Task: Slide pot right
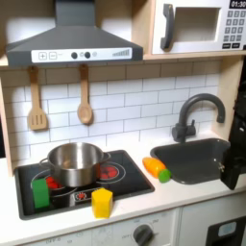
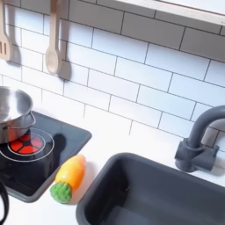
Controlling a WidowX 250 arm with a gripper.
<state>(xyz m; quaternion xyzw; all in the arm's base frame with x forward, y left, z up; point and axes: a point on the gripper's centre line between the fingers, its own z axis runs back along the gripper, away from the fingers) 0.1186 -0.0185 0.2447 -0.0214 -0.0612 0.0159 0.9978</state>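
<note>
Pot: round shiny silver metal pot [image 1: 76,163], lidless, sat on the black stovetop panel [image 1: 130,181], over the rear-left burner in the first exterior view; its rim also showed at the second exterior view's left edge [image 2: 12,112].
Tool: a dark shape at the first exterior view's right edge [image 1: 233,165], beside the dark grey sink basin [image 1: 192,159], looked like the tool or arm (too cropped to be sure). Open or closed: could not tell. Well apart from the pot, nothing held that I could see.
Path: the red glowing burner ring [image 2: 26,145] lay just beside the pot toward the second exterior view's right, bare panel beyond it.
Obstacles: green rectangular toy block [image 1: 40,192] and yellow toy block [image 1: 101,202] stood at the front of the panel; an orange toy carrot with a green end [image 1: 156,168] lay on the white counter [image 1: 183,190] between panel and sink.
Risk 1: push contact too high on the short wall would probably tip the pot instead of sliding it.
Risk 2: overshooting the panel's right edge would likely knock the carrot toward the sink.
Risk 3: a low approach from the sink side could clip the dark curved faucet [image 1: 197,110] or sweep the carrot first.
Risk 4: an off-centre push might spin the pot forward into the yellow block.
</note>
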